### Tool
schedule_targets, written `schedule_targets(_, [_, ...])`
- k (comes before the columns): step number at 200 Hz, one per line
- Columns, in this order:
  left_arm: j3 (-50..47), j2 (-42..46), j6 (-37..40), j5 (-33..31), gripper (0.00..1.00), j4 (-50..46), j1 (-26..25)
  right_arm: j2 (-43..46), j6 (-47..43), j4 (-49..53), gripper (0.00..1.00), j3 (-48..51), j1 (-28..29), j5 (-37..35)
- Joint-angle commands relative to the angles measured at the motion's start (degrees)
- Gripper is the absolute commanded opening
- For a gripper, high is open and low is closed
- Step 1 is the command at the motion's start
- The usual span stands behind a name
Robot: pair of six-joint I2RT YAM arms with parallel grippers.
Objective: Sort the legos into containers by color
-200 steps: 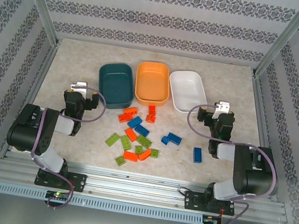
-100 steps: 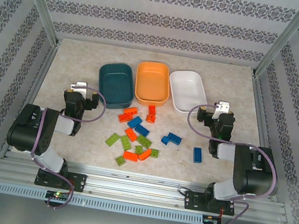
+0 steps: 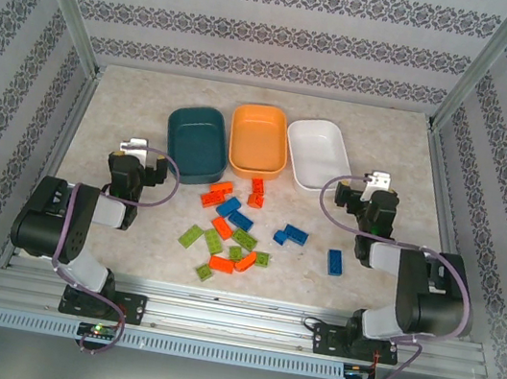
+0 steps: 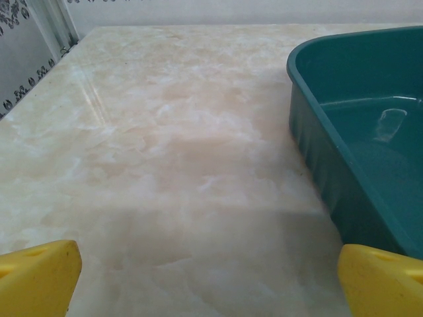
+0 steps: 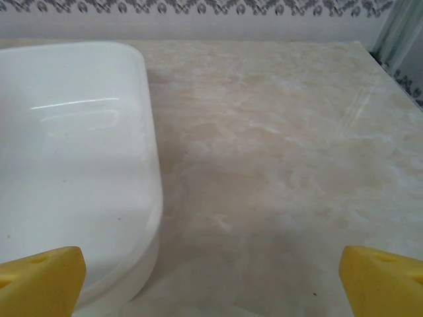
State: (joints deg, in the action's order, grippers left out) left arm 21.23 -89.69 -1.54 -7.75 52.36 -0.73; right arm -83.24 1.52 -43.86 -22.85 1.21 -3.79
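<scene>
Legos loose at middle of desk, green, orange, blue mixed, just short of the tubs. Teal tub, orange tub, white tub side by side behind. Left jaws wide beside teal tub; right jaws wide beside white tub.

- A beige, marble-patterned counter had a faint gloss.
- Walls papered in grey floral stripes stood on three sides.
- Slanting aluminium posts rose at the far corners.
- Aluminium rails ran along the near edge.
</scene>
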Motion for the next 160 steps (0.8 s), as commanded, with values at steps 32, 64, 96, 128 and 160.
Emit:
schedule_targets(32, [6.57,15.41,-6.36,-15.11,1.00,-20.79,0.38,13.31,8.59,25.82,0.98,-10.71,-0.68,-6.31])
schedule_targets(64, [16.88,25.68,-16.41,-18.39,1.00,-44.57,0.34,15.74,18.27,46.22,0.98,-21.15,-0.62,2.09])
schedule_targets(96, [21.43,31.84,-23.89,-5.09,1.00,-57.52,0.12,15.39,25.63,68.73,0.97,-28.38,0.50,4.78])
schedule_targets(128, [24.97,32.74,-26.50,11.62,1.00,-67.96,-0.52,17.05,29.32,84.91,0.98,-28.79,2.10,4.93])
schedule_targets(160, [27.69,28.90,-26.09,26.92,1.00,-75.57,-1.84,22.16,30.59,87.61,0.98,-23.00,5.72,4.95])
